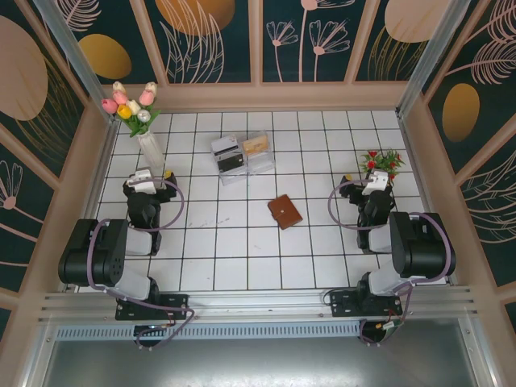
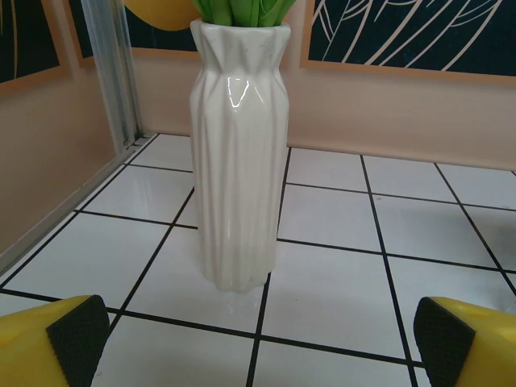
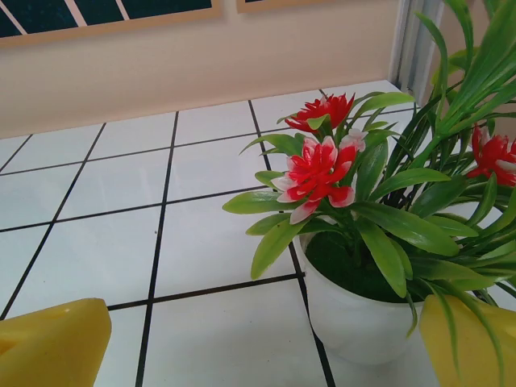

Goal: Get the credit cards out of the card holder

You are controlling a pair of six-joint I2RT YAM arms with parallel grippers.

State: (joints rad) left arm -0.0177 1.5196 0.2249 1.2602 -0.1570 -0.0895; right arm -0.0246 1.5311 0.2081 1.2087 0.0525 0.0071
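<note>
The card holder (image 1: 285,211) lies flat and folded shut on the white tiled desk (image 1: 234,242), near the middle and slightly toward the right arm's side. It is turned at an angle to the tile grid. It sits between the two claws and well apart from both, nearer to the right claw (image 1: 375,184) than to the left claw (image 1: 149,181), with neither touching it. Its outer face is brown with a leather look, and its outline is a rounded square (about one tile in footprint). Whether cards sit inside cannot be told from above. Just beyond it, farther from the arm bases, stands a clear plastic tray (image 1: 242,155) with two compartments; its contents are too small to identify. The left claw (image 2: 258,351) is spread wide and grips nothing. Its yellow fingers (image 2: 76,339) carry black pads and frame a glossy white ribbed vase (image 2: 238,153) standing upright close ahead. The vase holds artificial tulips (image 1: 133,103) in pink, yellow and white. The right claw (image 3: 258,347) is likewise spread wide and empty. Its smooth yellow fingers (image 3: 52,343) flank a white pot (image 3: 355,310), which holds a plastic plant (image 3: 322,169) with red flowers and green leaves. The desk tiles are glossy, with dark grout lines.
</note>
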